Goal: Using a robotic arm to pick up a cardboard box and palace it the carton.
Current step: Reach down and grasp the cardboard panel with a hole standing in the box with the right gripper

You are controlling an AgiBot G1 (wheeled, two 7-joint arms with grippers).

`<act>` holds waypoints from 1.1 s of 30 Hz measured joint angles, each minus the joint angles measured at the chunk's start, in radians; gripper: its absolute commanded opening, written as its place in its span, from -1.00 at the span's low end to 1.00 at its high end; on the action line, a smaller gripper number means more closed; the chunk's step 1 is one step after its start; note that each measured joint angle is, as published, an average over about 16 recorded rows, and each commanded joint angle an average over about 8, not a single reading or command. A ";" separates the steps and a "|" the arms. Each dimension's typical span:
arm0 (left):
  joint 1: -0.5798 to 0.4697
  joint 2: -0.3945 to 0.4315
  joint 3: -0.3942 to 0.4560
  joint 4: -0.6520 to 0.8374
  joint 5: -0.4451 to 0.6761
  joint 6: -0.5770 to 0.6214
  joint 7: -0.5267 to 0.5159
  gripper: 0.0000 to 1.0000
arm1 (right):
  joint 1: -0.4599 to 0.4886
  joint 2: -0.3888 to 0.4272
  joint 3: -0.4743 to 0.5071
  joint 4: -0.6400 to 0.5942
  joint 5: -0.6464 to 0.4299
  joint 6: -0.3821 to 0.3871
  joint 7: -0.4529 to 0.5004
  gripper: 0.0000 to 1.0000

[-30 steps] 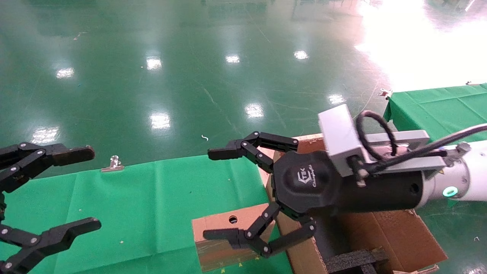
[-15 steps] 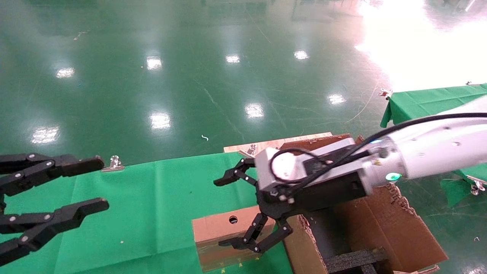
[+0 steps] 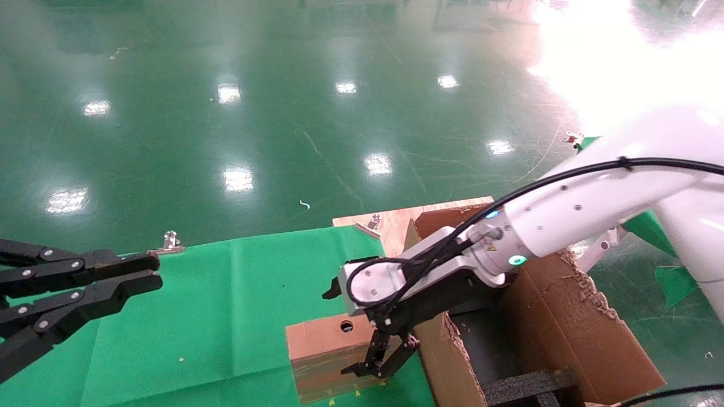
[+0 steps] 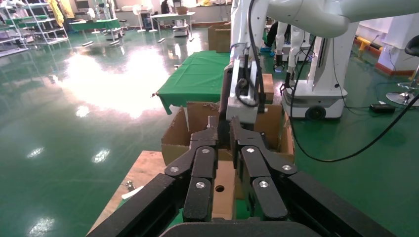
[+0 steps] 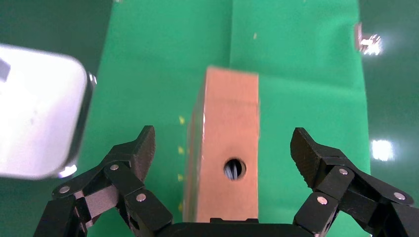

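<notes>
White glossy right arm's black gripper (image 5: 225,148) spread wide, straddling small flat brown cardboard box (image 5: 228,143) for grasp; large brown carton (image 3: 560,333) adjacent. Left gripper (image 3: 121,280) parked aside, fingers nearly together.

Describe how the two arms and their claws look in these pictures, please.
The right arm is glossy white with small dark dots, a green ring light and a black cable running to a grey camera block. Its claw is black, with jointed fingers and silver rivets. The left claw is equally black; no white arm shows.
</notes>
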 measured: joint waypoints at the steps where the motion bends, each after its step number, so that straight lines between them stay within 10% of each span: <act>1: 0.000 0.000 0.000 0.000 0.000 0.000 0.000 -1.00 | 0.008 -0.009 -0.012 -0.004 -0.013 0.000 -0.002 1.00; 6: 0.000 0.000 0.000 0.000 0.000 0.000 0.000 -0.94 | 0.044 -0.052 -0.069 -0.025 -0.071 0.001 -0.017 1.00; 14: 0.000 0.000 0.000 0.000 0.000 0.000 0.000 0.97 | 0.086 -0.100 -0.144 -0.054 -0.127 0.000 -0.040 1.00; 23: 0.000 0.000 0.000 0.000 0.000 0.000 0.000 1.00 | 0.109 -0.124 -0.194 -0.071 -0.147 0.002 -0.060 -0.94; 33: 0.000 0.000 0.000 0.000 0.000 0.000 0.000 1.00 | 0.112 -0.126 -0.201 -0.073 -0.151 0.003 -0.063 -1.00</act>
